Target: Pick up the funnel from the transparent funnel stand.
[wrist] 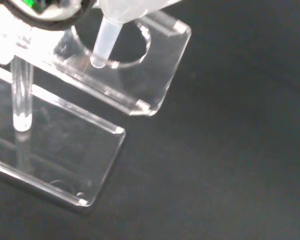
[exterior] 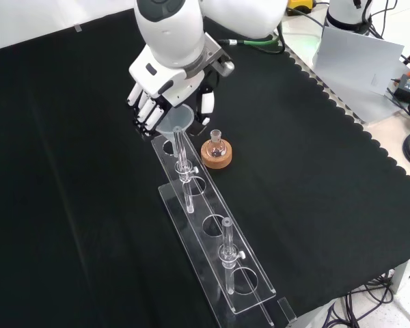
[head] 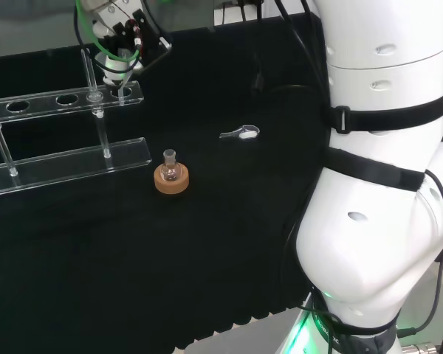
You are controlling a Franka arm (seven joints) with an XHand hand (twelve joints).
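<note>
Front view, near to far: the transparent funnel stand (exterior: 215, 256) runs up from about 5 o'clock toward the centre, its upper shelf pierced by a row of round holes and carried on clear posts. At its far end the funnel (exterior: 177, 127) hangs with its cone uppermost and its stem pointing straight down, so the long axis is upright. Just to the stand's right a small round-bottom flask (exterior: 216, 142) sits on a cork ring (exterior: 216, 154). Directly behind the funnel, at 12 o'clock from it, is the hand (exterior: 165, 92), its fingers (exterior: 145, 109) reaching down around the cone's rim; whether they actually touch or clamp the funnel I cannot tell. Since the funnel lies immediately below and in front of the palm, I judge the coming move to be a straight lift along the stem's axis so the stem clears the shelf without tipping the stand. The wrist view adds what the front view hides: the stem tip (wrist: 98, 61) sits at the edge of the last hole, close to the plate. The head view adds a small clear scoop (head: 241, 133) lying well apart on the black cloth (head: 229, 243).
</note>
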